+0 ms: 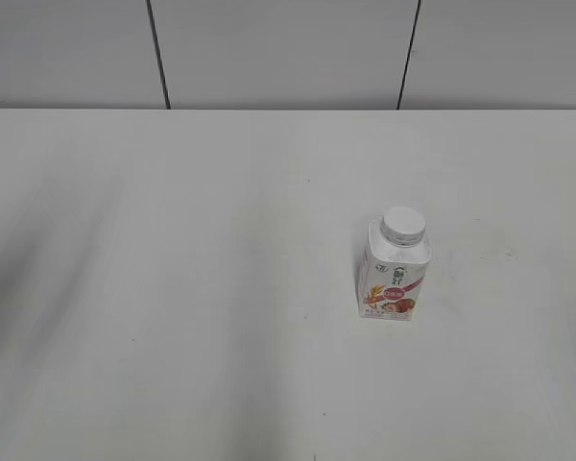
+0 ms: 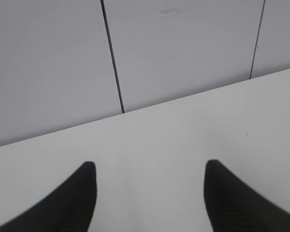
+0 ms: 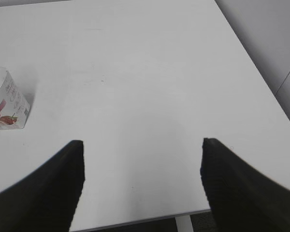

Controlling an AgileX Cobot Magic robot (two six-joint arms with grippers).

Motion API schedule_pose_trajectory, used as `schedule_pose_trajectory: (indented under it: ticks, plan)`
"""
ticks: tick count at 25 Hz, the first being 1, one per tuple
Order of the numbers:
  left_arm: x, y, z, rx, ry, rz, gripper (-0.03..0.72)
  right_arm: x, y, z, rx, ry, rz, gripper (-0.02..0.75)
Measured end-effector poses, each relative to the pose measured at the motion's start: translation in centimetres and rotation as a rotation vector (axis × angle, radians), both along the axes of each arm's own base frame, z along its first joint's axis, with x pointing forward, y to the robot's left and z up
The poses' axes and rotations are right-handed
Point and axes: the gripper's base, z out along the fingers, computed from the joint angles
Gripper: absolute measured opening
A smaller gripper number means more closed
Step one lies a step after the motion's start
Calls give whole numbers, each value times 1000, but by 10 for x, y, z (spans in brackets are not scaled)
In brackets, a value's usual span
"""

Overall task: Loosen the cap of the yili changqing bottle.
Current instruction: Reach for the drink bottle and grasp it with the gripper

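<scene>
Showing in its own wrist view, the left gripper point(image 2: 150, 193) has both dark fingers point(image 2: 77, 203) spread apart with only bare white table point(image 2: 183, 135) between them; it holds nothing and touches nothing. The right gripper point(image 3: 142, 179) stands wider still, its fingers point(image 3: 53, 183) parted over the near right part of the table point(image 3: 150, 72), likewise unloaded. Neither gripper appears in the exterior view. The yili changqing bottle point(image 1: 395, 274) stands upright on the table point(image 1: 173, 288), right of centre, well apart from both grippers; in the right wrist view only part of it point(image 3: 7, 104) shows at the left edge. The cap point(image 1: 404, 224) sits on the bottle's neck. Nothing lies between the bottle and either gripper. A grey panelled wall point(image 1: 288, 48) with dark vertical seams runs behind the far table edge. The bottle's contents cannot be seen.
</scene>
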Motion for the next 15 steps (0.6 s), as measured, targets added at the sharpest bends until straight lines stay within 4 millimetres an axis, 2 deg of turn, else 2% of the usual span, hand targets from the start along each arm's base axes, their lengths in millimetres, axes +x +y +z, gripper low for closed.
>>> schedule_pose_trajectory:
  ticks: [2,8,15]
  plan:
    - [6,-5,-13,-4,24,-9,436,0,0,0,0,0,0,587]
    - [5,-19,-46,-1,-10,-77,436,0,0,0,0,0,0,587]
    - [13,-46,-60,-97,-40,-294,436,0,0,0,0,0,0,587]
